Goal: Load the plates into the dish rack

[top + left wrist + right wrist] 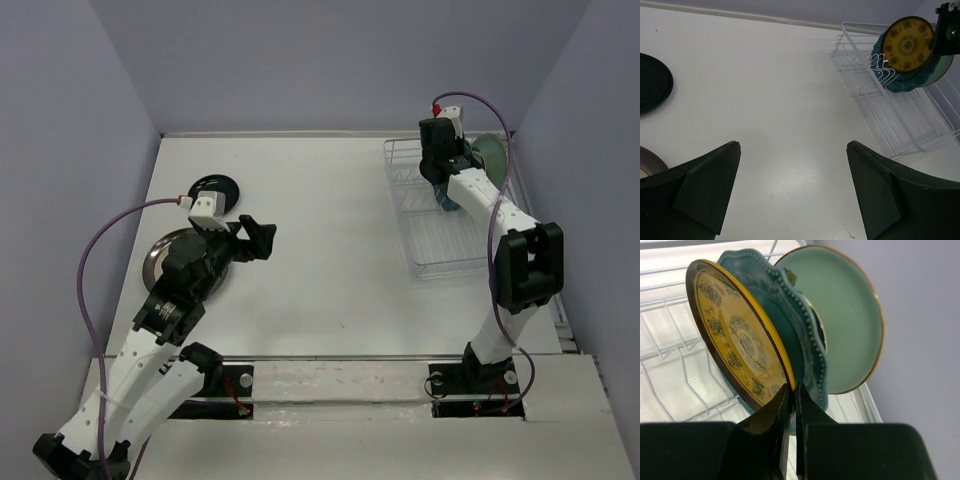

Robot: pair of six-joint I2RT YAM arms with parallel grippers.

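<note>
Right wrist view: my right gripper [791, 388] is pinched closed on the rim of the yellow patterned plate [735, 335]. The plate stands on edge in the dish rack [670, 345], just in front of the scalloped teal plate [787, 302] and the mint plate [847, 320]. My left gripper [793, 147] is spread wide and empty above the table [780, 90]. The black plate [213, 190] and silver plate [160, 256] lie flat on the table's left side.
</note>
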